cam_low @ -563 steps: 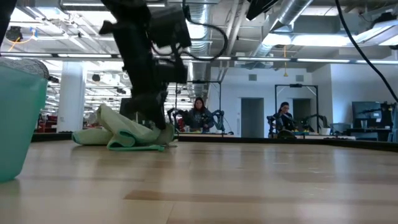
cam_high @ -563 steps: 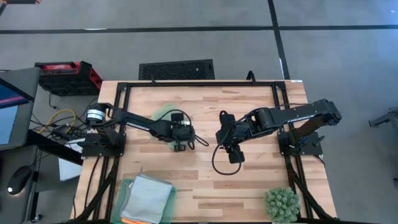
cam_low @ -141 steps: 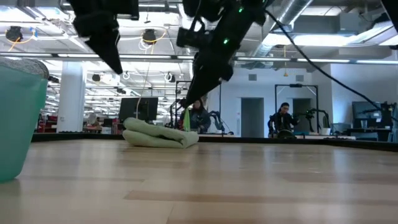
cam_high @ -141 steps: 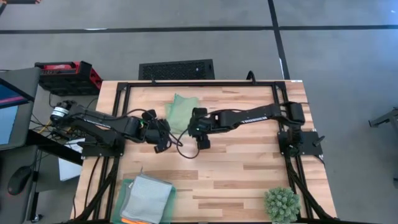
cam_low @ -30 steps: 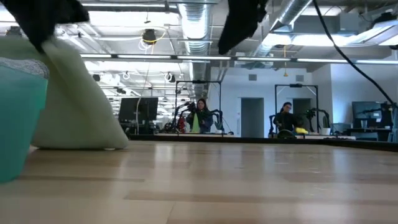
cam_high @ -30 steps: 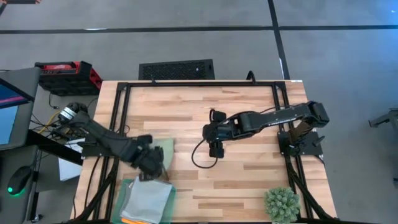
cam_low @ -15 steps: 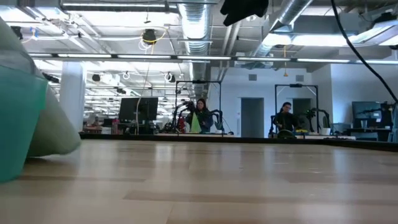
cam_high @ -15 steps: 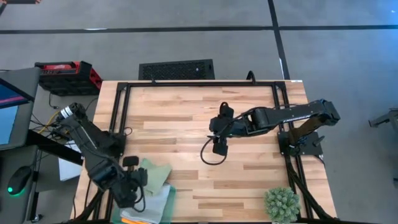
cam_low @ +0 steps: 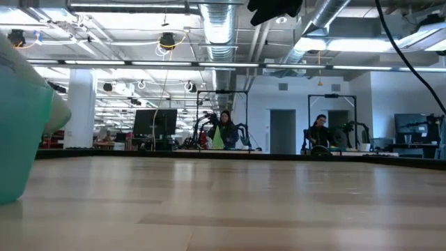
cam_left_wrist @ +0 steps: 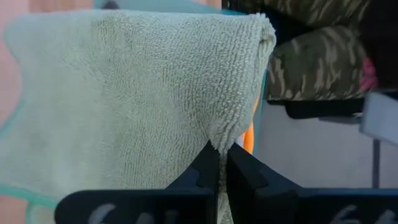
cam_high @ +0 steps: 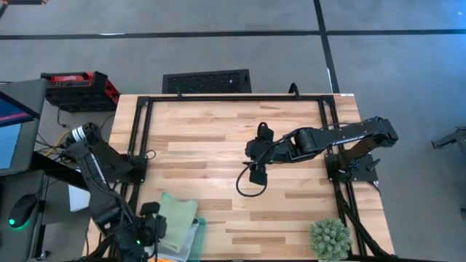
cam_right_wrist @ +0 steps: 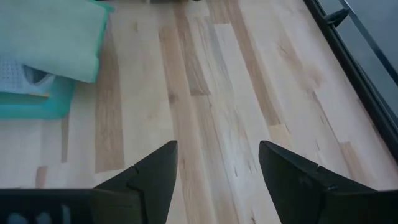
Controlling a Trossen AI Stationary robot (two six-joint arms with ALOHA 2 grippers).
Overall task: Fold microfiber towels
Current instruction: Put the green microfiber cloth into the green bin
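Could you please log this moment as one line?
left gripper: shut on green towel, over tray | right gripper: open, empty, mid-table

No readable text, label, brand, number or sign shows in any view; nothing on the table, the arms or the room behind can be read
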